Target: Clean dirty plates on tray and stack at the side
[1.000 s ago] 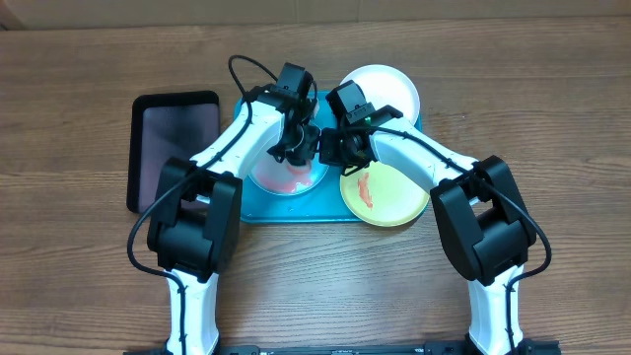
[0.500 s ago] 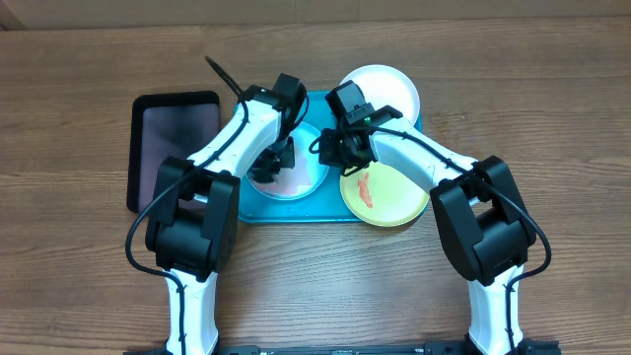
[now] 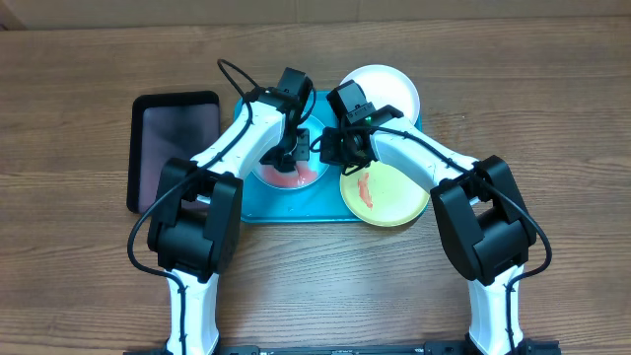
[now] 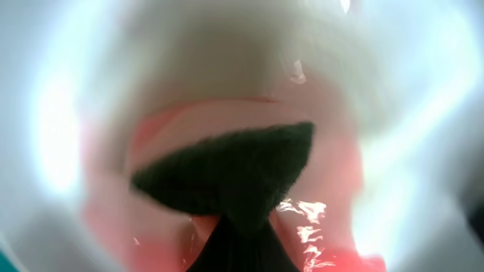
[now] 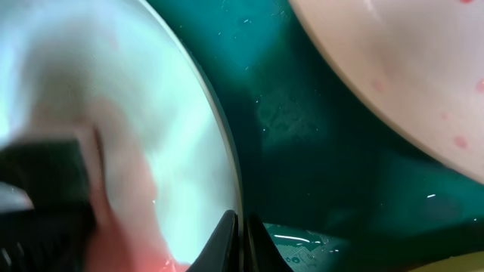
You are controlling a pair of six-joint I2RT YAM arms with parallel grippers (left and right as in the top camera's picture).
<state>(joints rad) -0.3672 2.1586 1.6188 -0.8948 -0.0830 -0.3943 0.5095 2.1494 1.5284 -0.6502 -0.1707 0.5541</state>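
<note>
Leftmost, toward the counter's left edge, lies the black tray. Next, on the turquoise tray near the far edge, the left gripper clamps a dark sponge against the red-smeared light blue plate. The right gripper is pinched onto that plate's rim. Toward the right edge sit the white plate and, nearer, the yellow-green plate.

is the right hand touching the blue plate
Touching. The right wrist view shows the right hand pinching the rim of the blue plate between its fingertips.
</note>
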